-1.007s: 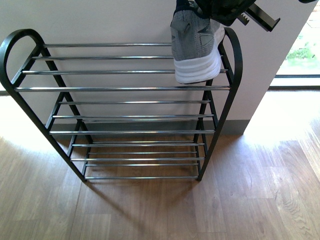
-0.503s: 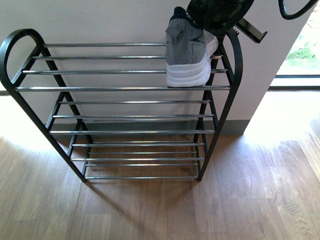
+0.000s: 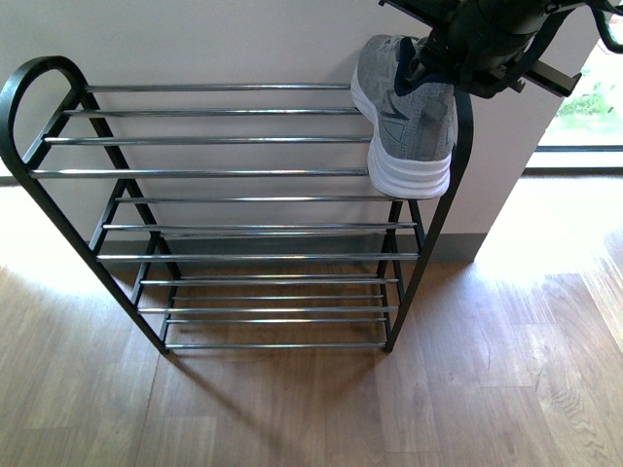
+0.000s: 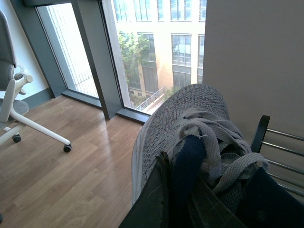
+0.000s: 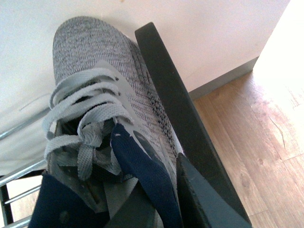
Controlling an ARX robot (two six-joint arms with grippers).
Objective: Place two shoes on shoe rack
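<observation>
Wall [image 3: 214,39] backs the shoe rack [image 3: 58,204] in the front view. The sneaker [image 3: 404,112] sits tilted over the right end of the top tier, toe toward the wall and white heel covering the front rod, with black arm hardware [image 3: 487,34] on its collar. In the left wrist view, the left gripper [image 4: 185,199] clamps a grey shoe [image 4: 180,118] by the side of its navy collar, with windows [image 4: 156,47] beyond; whether it is the same shoe, I cannot tell. In the right wrist view, the right gripper [image 5: 166,199] pinches the side of the sneaker's collar, the toe at the wall, just inside the shoe rack's end frame.
</observation>
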